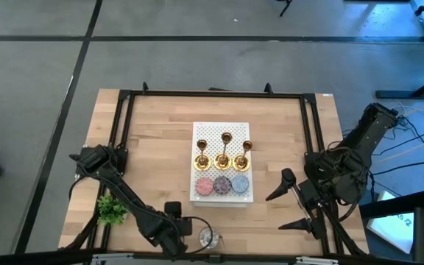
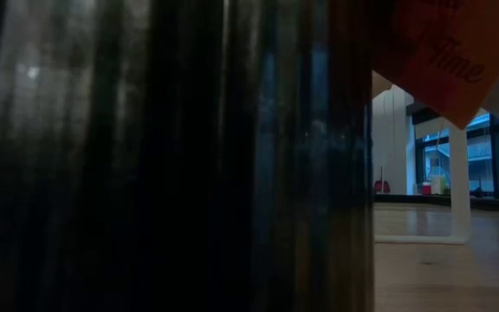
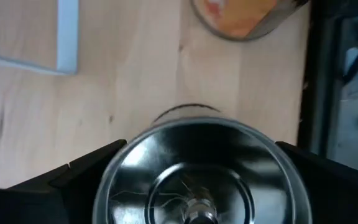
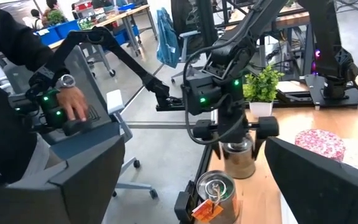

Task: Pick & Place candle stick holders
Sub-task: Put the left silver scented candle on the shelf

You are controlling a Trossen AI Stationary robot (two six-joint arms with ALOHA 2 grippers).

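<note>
Three brass candle stick holders (image 1: 223,156) stand upright on the white perforated board (image 1: 221,132). Left gripper (image 1: 197,239), fingers spread, straddles a glass pot (image 3: 197,174). Right gripper (image 1: 291,202) hovers, fingers apart.

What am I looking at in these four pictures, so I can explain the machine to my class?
It is a robot with two dark arms at a wooden table. One picture looks down from above, one from table height, blocked by something dark, one from each wrist. On a white board stand three gold candle stick holders beside pink, purple and blue discs. The left hand is open around a silvery pot at the table's edge, not gripping it. The right hand waits open and empty beside the board.
</note>
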